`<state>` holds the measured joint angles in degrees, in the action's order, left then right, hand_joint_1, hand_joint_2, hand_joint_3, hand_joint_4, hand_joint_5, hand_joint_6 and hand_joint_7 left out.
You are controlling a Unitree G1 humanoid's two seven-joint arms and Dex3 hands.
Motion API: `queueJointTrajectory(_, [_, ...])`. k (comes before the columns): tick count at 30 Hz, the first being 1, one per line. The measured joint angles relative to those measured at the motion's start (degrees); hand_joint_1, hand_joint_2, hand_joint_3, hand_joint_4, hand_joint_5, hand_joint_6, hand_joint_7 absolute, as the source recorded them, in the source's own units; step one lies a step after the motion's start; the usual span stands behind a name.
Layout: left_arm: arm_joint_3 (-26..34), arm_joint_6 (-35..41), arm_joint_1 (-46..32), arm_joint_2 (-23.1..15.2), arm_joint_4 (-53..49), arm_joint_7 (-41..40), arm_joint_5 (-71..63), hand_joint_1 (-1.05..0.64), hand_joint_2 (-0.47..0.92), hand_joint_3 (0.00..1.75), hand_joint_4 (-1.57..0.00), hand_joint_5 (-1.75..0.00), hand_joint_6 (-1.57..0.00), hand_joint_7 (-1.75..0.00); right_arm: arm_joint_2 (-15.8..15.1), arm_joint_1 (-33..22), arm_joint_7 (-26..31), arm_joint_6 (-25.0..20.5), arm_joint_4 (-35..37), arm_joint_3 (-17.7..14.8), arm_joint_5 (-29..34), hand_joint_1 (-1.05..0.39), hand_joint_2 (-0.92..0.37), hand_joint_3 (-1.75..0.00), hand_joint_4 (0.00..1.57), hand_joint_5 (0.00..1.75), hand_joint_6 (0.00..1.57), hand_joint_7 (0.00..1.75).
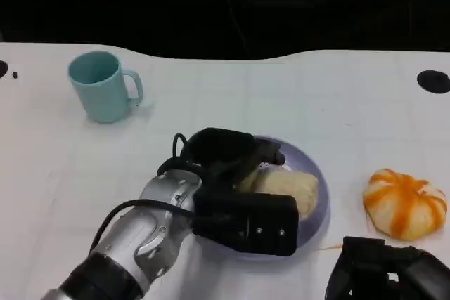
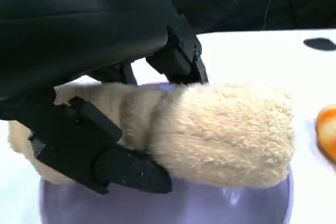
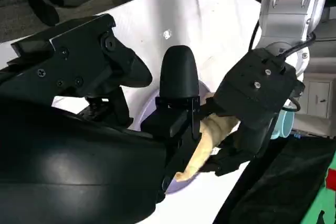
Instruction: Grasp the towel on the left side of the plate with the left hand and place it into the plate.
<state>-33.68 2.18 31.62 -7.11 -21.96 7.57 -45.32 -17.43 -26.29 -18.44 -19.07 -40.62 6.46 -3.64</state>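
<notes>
My towel sits in the plate.
The fluffy cream rolled towel (image 2: 220, 135) lies inside the round lavender plate (image 1: 320, 209), and my left hand (image 1: 225, 159) lets go of its end, fingers (image 2: 126, 169) opening around it. Above the white bench (image 1: 232, 96), my right hand (image 1: 387, 272) hovers near an orange-striped pumpkin-shaped toy (image 1: 404, 204); I cannot tell its grip.

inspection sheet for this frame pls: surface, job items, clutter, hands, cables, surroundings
Surface: white table, two black round marks near its far edges.
Job's things: cream towel on the purple plate.
Clutter: teal mug far left, upright; orange-striped pumpkin toy right of plate.
Hands: left hand releases the towel on the plate; right hand low at the table's near right, holding nothing.
Cables: black cable along the left forearm.
Surroundings: dark beyond the table's far edge.
</notes>
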Motion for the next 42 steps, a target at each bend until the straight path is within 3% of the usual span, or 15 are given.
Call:
queueJointTrajectory(5, [-0.64,0.93,-0.01,-1.33,3.53,1.53,-1.9,-0.87,0.92,0.19,-0.09,-0.14,-0.06,0.0,0.0,0.01,-0.01,0.06,0.02,0.0,0.02,-0.05,-0.6,-1.1,0.75,1.75,0.65,1.47])
queueJointTrajectory(13, [0.03,1.35,-2.35,-4.79,12.05,4.35,-1.86,-0.93,0.92,0.25,-0.09,-0.19,-0.07,-0.02,0.03,0.08,-0.07,0.06,0.02,-0.11,-0.29,-0.05,-0.61,-1.12,0.75,1.75,0.65,1.47])
queueJointTrajectory(16, [2.3,1.1,-5.11,-7.28,17.41,6.52,0.08,-0.73,0.92,0.26,-0.14,-0.27,-0.08,-0.02,0.06,0.24,-0.07,-0.29,0.02,-0.18,-0.84,-0.05,-0.6,-1.12,0.75,1.75,0.65,1.47])
queueJointTrajectory(18, [4.82,1.02,-7.08,-8.75,20.89,9.08,3.51,-0.54,0.92,0.24,-0.21,-0.41,-0.16,-0.06,0.05,0.37,0.0,-0.42,0.02,-0.13,-0.78,-0.05,-0.6,-1.12,0.74,1.75,0.65,1.47])
queueJointTrajectory(20, [7.8,0.47,-9.46,-9.75,23.86,11.2,8.6,-0.46,0.92,0.23,-0.26,-0.47,-0.21,-0.09,0.02,0.51,0.07,-0.54,-0.01,-0.09,-0.72,-0.05,-0.6,-1.12,0.74,1.75,0.65,1.47])
queueJointTrajectory(24, [12.74,-1.03,-14.36,-10.36,27.85,12.51,17.58,-0.26,0.92,0.23,-0.53,-0.66,-0.56,-0.22,-0.02,0.67,0.16,-0.85,-0.19,-0.02,-0.69,-0.06,-0.6,-1.12,0.74,1.75,0.64,1.47])
queueJointTrajectory(26, [16.19,-1.89,-17.65,-9.74,30.2,12.99,24.27,-0.2,0.92,0.25,-0.59,-0.76,-0.68,-0.24,-0.03,0.67,0.31,-1.35,-0.32,-0.04,-0.69,-0.06,-0.6,-1.12,0.74,1.75,0.64,1.47])
queueJointTrajectory(27, [17.78,-2.29,-19.13,-9.42,31.13,13.13,27.29,-0.13,0.9,0.3,-0.7,-0.87,-0.81,-0.32,-0.02,0.67,0.33,-1.51,-0.34,-0.04,-0.71,-0.06,-0.6,-1.12,0.74,1.75,0.64,1.48])
queueJointTrajectory(28, [19.16,-2.78,-20.36,-9.14,31.64,13.17,30.3,-0.1,0.83,0.46,-0.74,-0.94,-0.84,-0.44,-0.02,0.73,0.33,-1.58,-0.36,-0.04,-0.72,-0.06,-0.6,-1.12,0.74,1.75,0.64,1.48])
queueJointTrajectory(30, [21.97,-4.27,-23.05,-7.81,32.2,13.15,36.16,-0.06,0.62,0.89,-0.81,-1.07,-0.85,-0.76,-0.02,0.81,0.37,-1.61,-0.43,-0.05,-0.72,-0.06,-0.6,-1.11,0.74,1.75,0.64,1.48])
queueJointTrajectory(33, [24.87,-6.13,-26.54,-5.29,32.49,12.7,42.04,-0.06,0.48,1.21,-0.85,-1.39,-0.84,-1.16,0.0,1.02,0.36,-1.6,-0.43,-0.03,-0.73,-0.07,-0.59,-1.11,0.74,1.75,0.64,1.48])
queueJointTrajectory(38, [27.79,-5.16,-31.9,-1.82,36.39,10.26,47.2,-0.12,0.44,1.37,-0.88,-1.69,-0.83,-1.45,0.01,1.26,0.39,-1.6,-0.39,-0.02,-0.72,-0.06,-0.6,-1.11,0.74,1.75,0.65,1.48])
queueJointTrajectory(42, [29.71,-3.55,-37.68,-0.76,40.28,9.34,50.41,-0.15,0.4,1.51,-0.93,-1.74,-0.77,-1.67,0.0,1.39,0.44,-1.83,-0.41,-0.08,-0.73,-0.05,-0.61,-1.1,0.73,1.75,0.64,1.48])
